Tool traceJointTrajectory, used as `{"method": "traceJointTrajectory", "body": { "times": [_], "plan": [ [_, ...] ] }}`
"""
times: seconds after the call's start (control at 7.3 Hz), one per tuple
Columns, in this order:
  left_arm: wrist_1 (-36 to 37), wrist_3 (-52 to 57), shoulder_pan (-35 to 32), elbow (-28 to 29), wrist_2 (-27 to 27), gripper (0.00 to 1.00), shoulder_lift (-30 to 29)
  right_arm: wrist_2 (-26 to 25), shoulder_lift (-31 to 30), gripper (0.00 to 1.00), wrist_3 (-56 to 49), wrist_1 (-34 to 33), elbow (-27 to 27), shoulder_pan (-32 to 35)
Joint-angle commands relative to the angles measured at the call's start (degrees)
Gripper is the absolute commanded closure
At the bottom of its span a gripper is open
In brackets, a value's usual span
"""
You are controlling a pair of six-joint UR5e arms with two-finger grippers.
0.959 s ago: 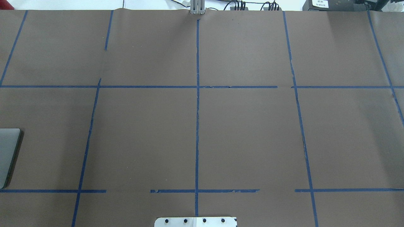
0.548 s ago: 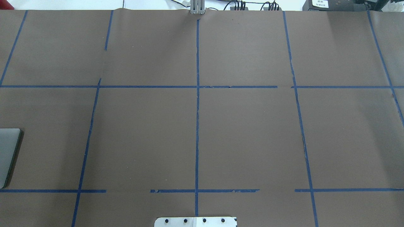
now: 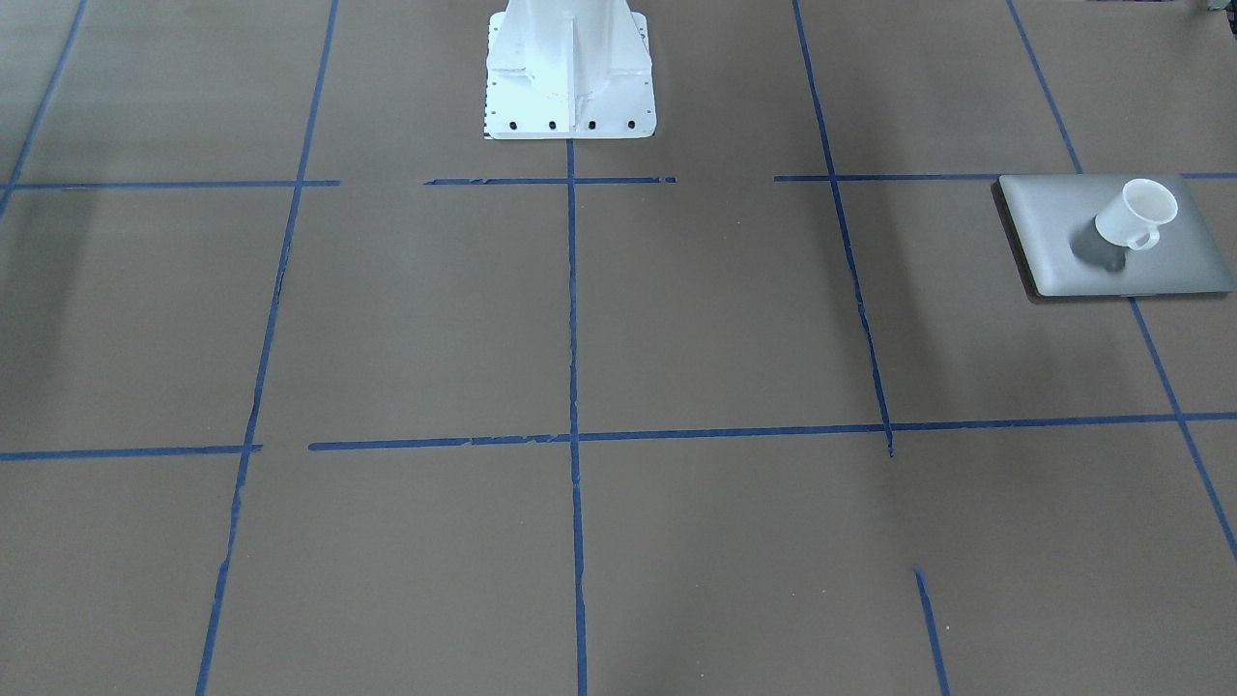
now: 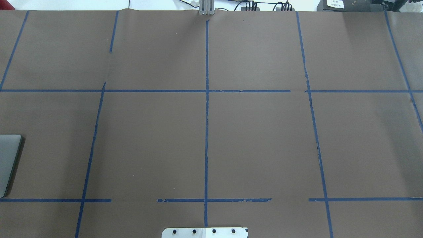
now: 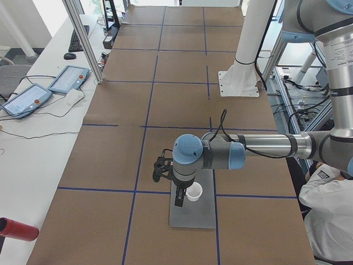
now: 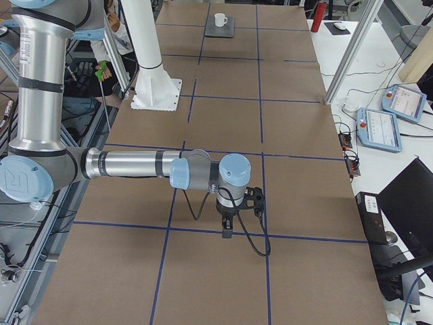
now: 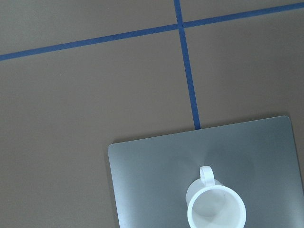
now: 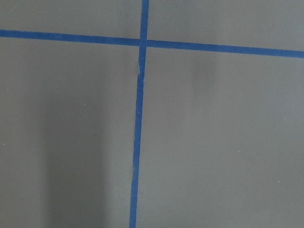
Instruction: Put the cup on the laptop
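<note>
The small white cup [image 3: 1140, 213] stands upright on the closed silver-grey laptop [image 3: 1053, 251], which lies flat near the table edge on the robot's left. Both show in the left wrist view, the cup [image 7: 216, 209] with its handle towards the top and the laptop [image 7: 152, 175] below it. Only the laptop's corner [image 4: 8, 162] shows in the overhead view. In the exterior left view my left gripper [image 5: 179, 196] hangs right beside the cup [image 5: 193, 192]; I cannot tell if it is open. My right gripper [image 6: 227, 233] hovers over bare table far from the cup [image 6: 219, 19]; I cannot tell its state.
The white robot pedestal [image 3: 568, 68] stands at the table's robot side. Blue tape lines cross the brown table cover [image 4: 264, 142]. Two teach pendants [image 5: 69, 79], an aluminium post [image 5: 83, 38] and a red bottle [image 5: 16, 229] lie beyond the far edge. A person [image 5: 331, 221] sits beside the robot.
</note>
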Motion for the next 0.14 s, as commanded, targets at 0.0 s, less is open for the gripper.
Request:
{"method": "traceJointTrajectory", "body": {
  "times": [0.0],
  "plan": [
    [0.1,0.0,0.0,0.0,0.0,0.0,0.0,0.0,0.0,0.0,0.0,0.1,0.0,0.0]
  ]
}}
